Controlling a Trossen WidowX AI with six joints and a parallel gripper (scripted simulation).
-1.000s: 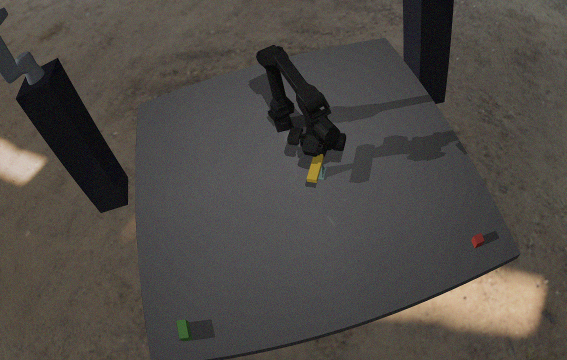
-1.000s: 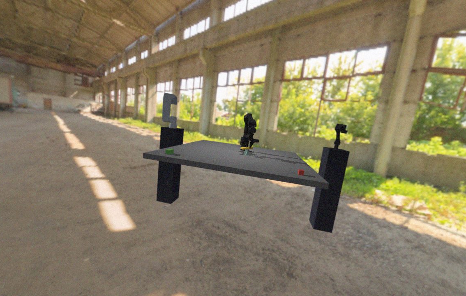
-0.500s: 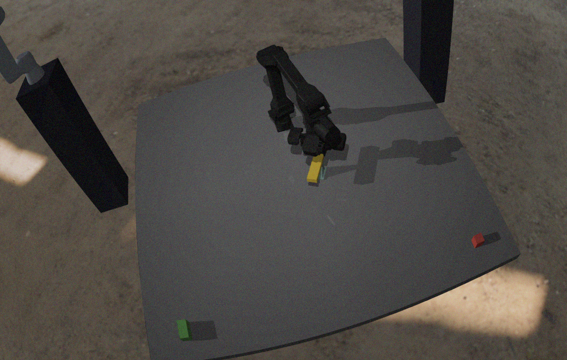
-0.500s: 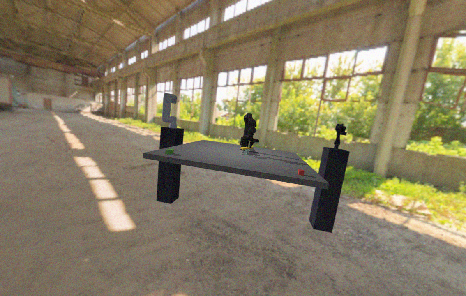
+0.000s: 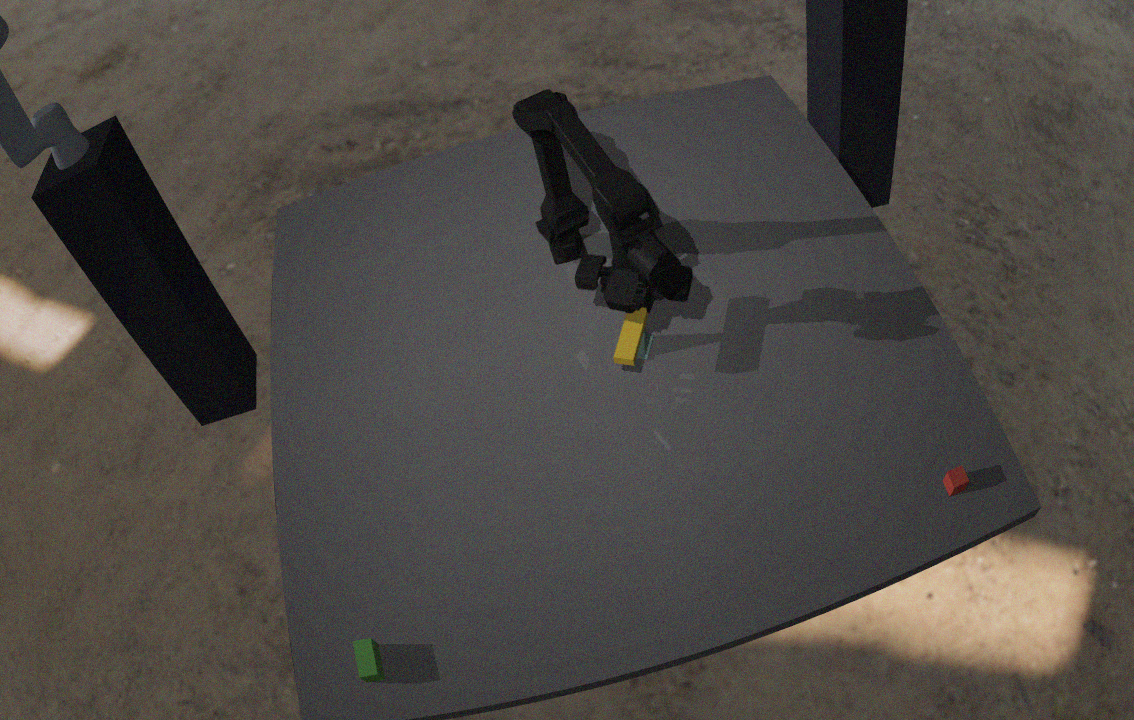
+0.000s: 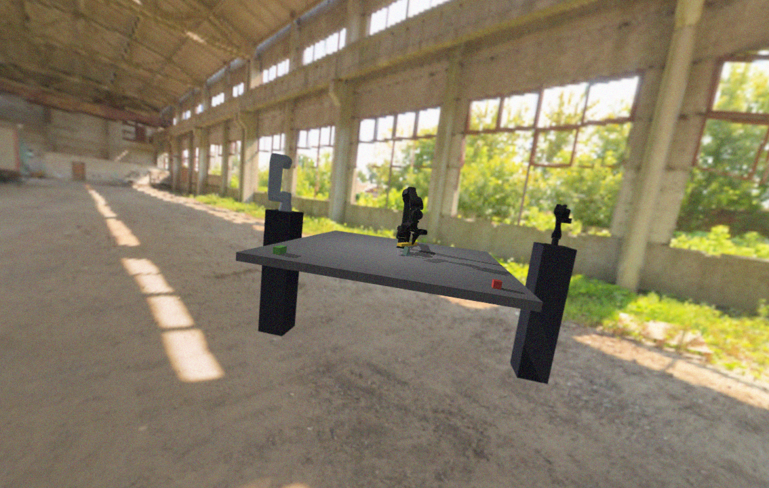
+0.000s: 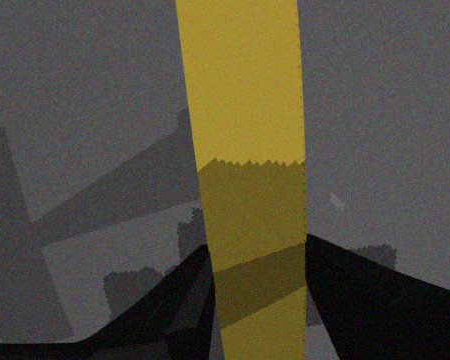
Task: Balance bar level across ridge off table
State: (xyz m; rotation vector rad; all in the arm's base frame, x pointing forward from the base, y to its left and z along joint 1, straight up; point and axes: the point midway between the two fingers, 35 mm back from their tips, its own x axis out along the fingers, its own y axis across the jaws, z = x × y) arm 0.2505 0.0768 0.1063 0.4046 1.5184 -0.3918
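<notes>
On the grey table (image 5: pixel 481 501), a yellow bar (image 5: pixel 630 336) is gripped by the gripper (image 7: pixel 259 287); green cube (image 5: pixel 366 659) and red cube (image 5: pixel 955 480) are set far apart.

I am working in what looks like a disused industrial hall. The exterior view shows tall concrete columns (image 6: pixel 654 139), a long row of large unglazed window frames (image 6: pixel 548 121) with green trees behind them, a high pitched roof (image 6: pixel 102 48) and a bare dirt floor (image 6: pixel 132 394) striped with sunlight. Far beyond the black parallel-jaw pincer (image 5: pixel 634 300), on every side, that same sandy ground surrounds the flat dark grey table (image 5: pixel 464 501) the arm stands on. Two tall dark square pillars (image 5: pixel 137 268) rise well apart from the pincer at the table's edges, one carrying a grey bracket (image 5: pixel 3 89).
</notes>
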